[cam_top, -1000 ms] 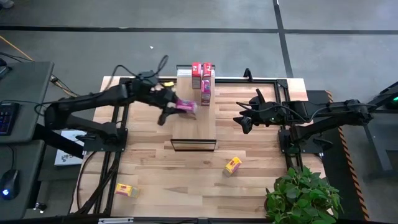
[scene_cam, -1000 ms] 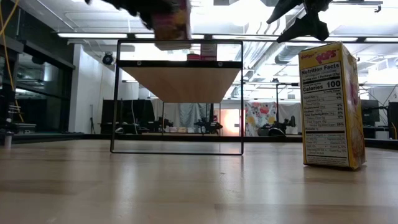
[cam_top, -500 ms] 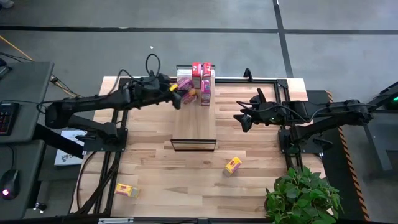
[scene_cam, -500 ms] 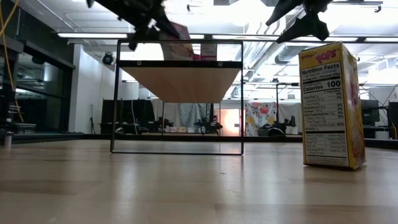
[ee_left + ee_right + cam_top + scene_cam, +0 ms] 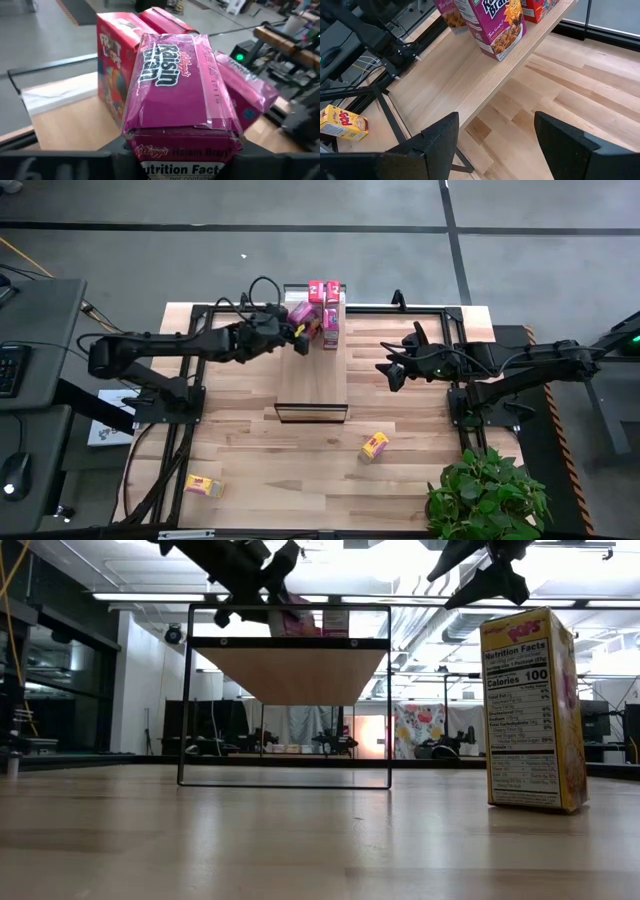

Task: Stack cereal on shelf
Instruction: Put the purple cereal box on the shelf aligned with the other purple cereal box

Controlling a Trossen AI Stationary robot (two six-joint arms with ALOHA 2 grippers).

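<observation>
Left end effector (image 5: 297, 332) clamped on magenta cereal box (image 5: 177, 85) over shelf (image 5: 310, 375), right end effector (image 5: 392, 372) apart beside shelf

Glossy cardboard magenta cereal box (image 5: 177, 85), matt light wood-grain shelf (image 5: 311, 370), plank tabletop (image 5: 290, 470)

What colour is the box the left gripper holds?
Magenta-pink cereal box, clearest in the left wrist view.

A leafy green potted plant (image 5: 487, 495) sits at the near right corner of the plank tabletop (image 5: 290, 465). Left of the table stands a dark desk (image 5: 35, 320) with a keyboard (image 5: 8, 370) and a mouse (image 5: 12, 475).
</observation>
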